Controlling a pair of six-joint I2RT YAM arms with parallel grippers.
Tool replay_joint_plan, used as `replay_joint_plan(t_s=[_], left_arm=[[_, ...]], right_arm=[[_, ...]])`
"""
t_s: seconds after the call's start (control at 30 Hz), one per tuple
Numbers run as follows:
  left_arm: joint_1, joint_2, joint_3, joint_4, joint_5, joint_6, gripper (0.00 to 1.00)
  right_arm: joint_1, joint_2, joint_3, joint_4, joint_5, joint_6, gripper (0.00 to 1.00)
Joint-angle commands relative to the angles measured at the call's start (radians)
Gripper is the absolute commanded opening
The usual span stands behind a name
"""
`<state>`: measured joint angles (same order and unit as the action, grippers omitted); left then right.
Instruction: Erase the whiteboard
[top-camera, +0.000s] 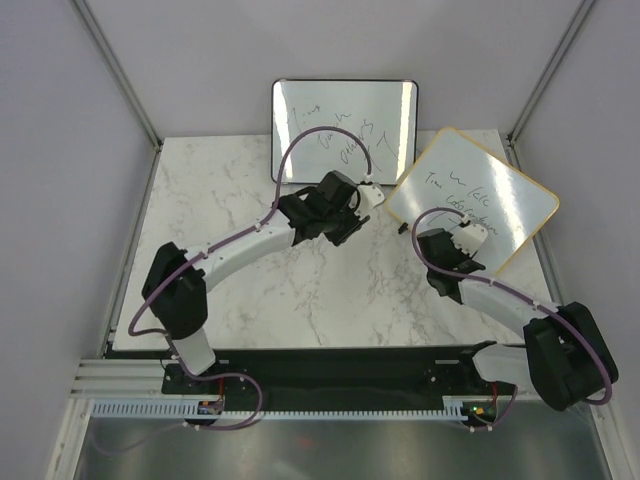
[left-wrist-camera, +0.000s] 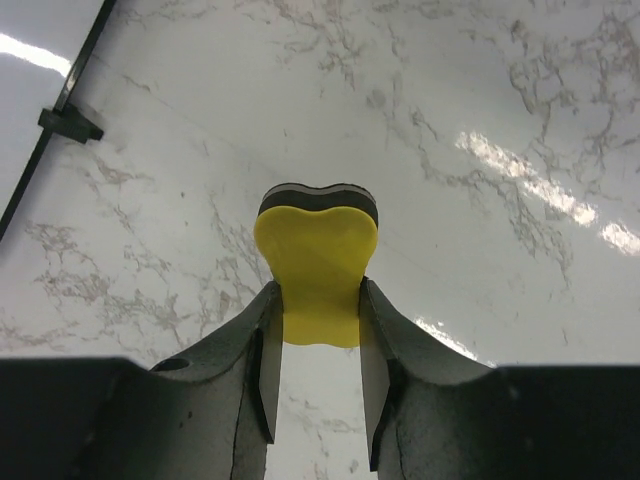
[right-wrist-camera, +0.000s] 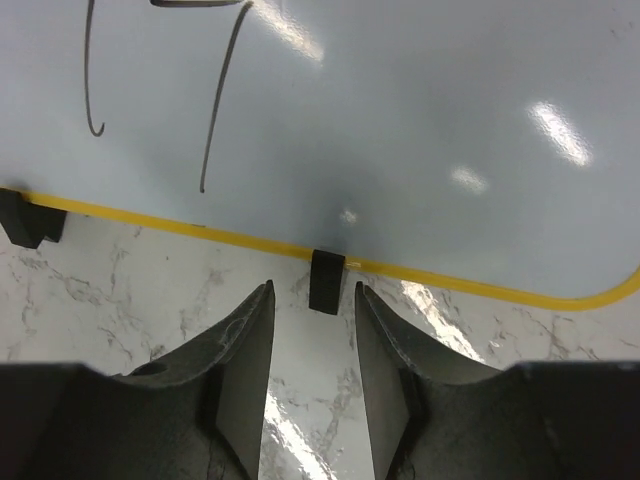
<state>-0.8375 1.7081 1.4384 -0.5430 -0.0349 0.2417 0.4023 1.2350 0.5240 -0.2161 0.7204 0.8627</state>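
Observation:
The whiteboard (top-camera: 478, 195) with the tan wooden frame lies tilted at the right of the table, with black writing on it. In the right wrist view its surface (right-wrist-camera: 400, 100) fills the top. My right gripper (right-wrist-camera: 312, 295) is open at its near edge, with a small black foot (right-wrist-camera: 326, 280) of the board between the fingertips, untouched. In the top view the right gripper (top-camera: 462, 250) sits at the board's near-left edge. My left gripper (left-wrist-camera: 318, 300) is shut on a yellow eraser (left-wrist-camera: 317, 260) with a dark felt underside, above the marble. In the top view the left gripper (top-camera: 340, 215) is left of the board.
A black-framed whiteboard (top-camera: 345, 130) with writing leans at the back centre; its edge shows in the left wrist view (left-wrist-camera: 60, 100). A second black foot (right-wrist-camera: 25, 218) sits at the tan board's edge. White walls and metal posts enclose the marble table (top-camera: 250, 290).

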Motion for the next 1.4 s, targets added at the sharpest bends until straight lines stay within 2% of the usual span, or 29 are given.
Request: replay_joint_plan(t_s=[0.0,0.27,0.43,0.77,0.93,1.2,1.37], left_arm=[[0.027,0.064,0.133,0.040,0.032,-0.041,0.02],[0.058,0.246,0.344,0.089,0.032,-0.058,0.02],[0.057,0.347,0.491,0.101,0.092,-0.081,0.02],[0.048,0.562,0.828,0.113,0.164,-0.133,0.02],[0.018,0.651,0.913,0.178,0.127,-0.124,0.02],[0.015,0.778,0.993,0.285,0.079,-0.104,0.02],[0.024,0.850,1.077,0.339,0.095,-0.130,0.02]], right_arm=[[-0.013,0.026,0.007,0.124,-0.022,-0.053,0.45],[-0.025,0.121,0.027,0.095,-0.019,-0.013,0.44],[-0.026,0.165,0.047,0.084,-0.001,-0.007,0.44],[-0.030,0.185,0.016,0.086,-0.022,-0.008,0.17],[-0.030,0.207,0.013,0.078,-0.078,-0.013,0.01],[-0.028,0.300,0.073,0.009,-0.171,0.028,0.00],[0.007,0.324,0.099,-0.057,-0.162,0.068,0.00]])
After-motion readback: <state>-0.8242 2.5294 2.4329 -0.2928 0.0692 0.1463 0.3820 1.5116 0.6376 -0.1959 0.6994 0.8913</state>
